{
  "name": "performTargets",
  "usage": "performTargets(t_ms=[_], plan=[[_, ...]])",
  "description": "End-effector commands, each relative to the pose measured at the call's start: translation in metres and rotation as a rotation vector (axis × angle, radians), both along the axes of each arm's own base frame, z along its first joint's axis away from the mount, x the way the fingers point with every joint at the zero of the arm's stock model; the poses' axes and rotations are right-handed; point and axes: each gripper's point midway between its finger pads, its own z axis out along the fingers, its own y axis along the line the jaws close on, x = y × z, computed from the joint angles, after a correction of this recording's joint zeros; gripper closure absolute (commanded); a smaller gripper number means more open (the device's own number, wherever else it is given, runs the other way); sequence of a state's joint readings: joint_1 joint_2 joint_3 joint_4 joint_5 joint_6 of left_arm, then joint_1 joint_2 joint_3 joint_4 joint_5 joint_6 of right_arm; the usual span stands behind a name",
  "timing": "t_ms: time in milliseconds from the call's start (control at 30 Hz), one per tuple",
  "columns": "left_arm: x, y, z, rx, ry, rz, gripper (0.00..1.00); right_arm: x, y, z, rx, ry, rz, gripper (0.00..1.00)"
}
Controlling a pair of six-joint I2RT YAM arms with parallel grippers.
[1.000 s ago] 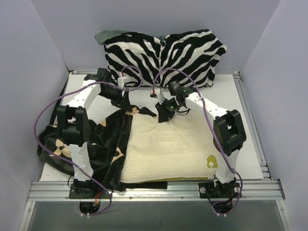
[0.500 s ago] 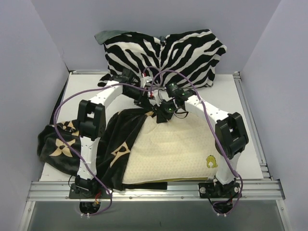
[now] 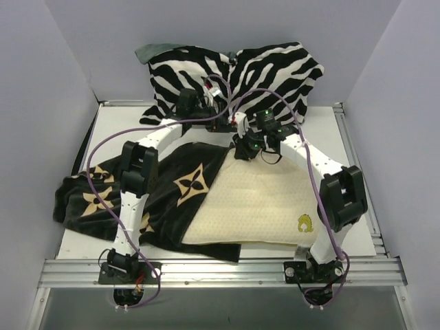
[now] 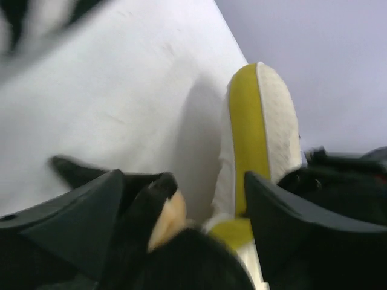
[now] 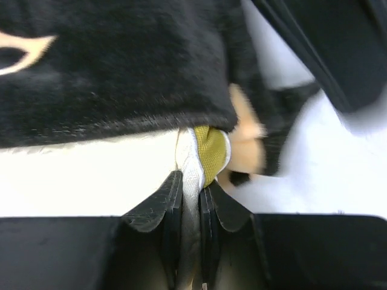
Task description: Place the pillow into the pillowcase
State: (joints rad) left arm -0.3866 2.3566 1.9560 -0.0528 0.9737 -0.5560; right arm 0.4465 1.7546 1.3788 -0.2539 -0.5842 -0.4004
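Note:
The cream-yellow pillow (image 3: 265, 206) lies on the table's near right part. The black pillowcase (image 3: 165, 189) with tan motifs covers its left side and trails off to the left. My right gripper (image 3: 243, 149) is at the pillow's far corner and is shut on its white and olive-yellow edge (image 5: 205, 158); in the right wrist view the gripper (image 5: 192, 188) pinches that seam just under the pillowcase hem (image 5: 121, 72). My left gripper (image 3: 223, 124) sits beside it, open. Its fingers (image 4: 84, 223) straddle bunched pillowcase cloth (image 4: 181, 260) and the pillow's yellow band (image 4: 249, 121).
A large zebra-striped cushion (image 3: 237, 75) leans against the back wall, just behind both grippers. Purple cables loop over the arms. Bare white table (image 3: 323, 137) shows to the right of the pillow, with metal rails along the edges.
My left arm swung right and toward the back, dragging the pillowcase further over the pillow; its jaws closed on the cloth and have now opened. The right gripper shifted slightly back with the corner.

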Motion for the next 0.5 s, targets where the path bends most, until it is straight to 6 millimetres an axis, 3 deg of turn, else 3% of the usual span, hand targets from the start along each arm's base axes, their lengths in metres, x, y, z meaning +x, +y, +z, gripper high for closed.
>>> performTargets(t_ms=[0,33,67,100,133,167,233,267,300,333,367,433,467], plan=[[0.053,0.066,0.068,0.050,-0.245,0.161,0.07,0.072,-0.022,0.032,0.016,-0.174,-0.106,0.99],[0.063,0.094,0.071,0.120,-0.282,0.204,0.03,0.079,-0.025,0.032,0.006,-0.181,-0.107,0.89],[0.065,0.109,0.075,0.163,-0.297,0.230,0.03,0.077,-0.031,0.019,-0.037,-0.122,-0.120,0.70],[0.067,0.129,0.091,0.199,-0.334,0.271,0.03,0.086,-0.030,0.036,-0.035,-0.140,-0.140,0.56],[0.064,0.148,0.089,0.254,-0.343,0.286,0.03,0.083,-0.031,0.038,-0.041,-0.120,-0.146,0.43],[0.067,0.186,0.114,0.299,-0.394,0.380,0.02,0.070,-0.034,0.042,-0.053,-0.085,-0.134,0.28],[0.060,0.226,0.128,0.354,-0.451,0.438,0.02,0.046,-0.030,0.048,-0.033,-0.049,-0.090,0.14],[0.057,0.269,0.119,0.392,-0.426,0.501,0.02,0.024,-0.029,0.061,-0.028,-0.036,-0.061,0.09],[0.042,0.282,0.148,0.394,-0.493,0.527,0.03,0.005,-0.022,0.065,-0.023,-0.024,0.000,0.09],[0.036,0.301,0.154,0.434,-0.536,0.554,0.03,-0.020,-0.007,0.063,-0.031,0.000,0.066,0.09],[0.023,0.325,0.160,0.488,-0.545,0.621,0.03,-0.052,-0.007,0.059,-0.051,0.041,0.122,0.09],[0.005,0.347,0.163,0.548,-0.555,0.672,0.03,-0.107,0.012,0.052,-0.076,0.075,0.256,0.09],[-0.011,0.354,0.183,0.559,-0.587,0.724,0.03,-0.132,0.008,0.026,-0.122,0.130,0.298,0.09]])
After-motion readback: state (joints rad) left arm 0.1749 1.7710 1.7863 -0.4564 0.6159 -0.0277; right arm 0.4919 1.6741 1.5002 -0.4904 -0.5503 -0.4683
